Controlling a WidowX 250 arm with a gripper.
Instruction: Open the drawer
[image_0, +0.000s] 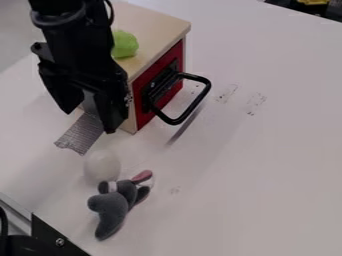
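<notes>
The gripper (89, 120) hangs at the upper left, beside the near left side of a small wooden box. Its two fingers stand apart, so it is open, and neither of them is on the handle. On the box's right-facing side is the red drawer front (175, 90), which looks flush with the box. A black loop handle (195, 106) sticks out from it to the right, over the table. The arm covers part of the box's top and left side.
A light green object (125, 44) lies on the box top (157, 25). Silvery tape (81, 134) is at the box's lower left. Below stand a whitish rounded object (102, 166) and a grey plush toy (115, 204). The white table (267, 150) extends right; black hardware (50, 237) is at bottom left.
</notes>
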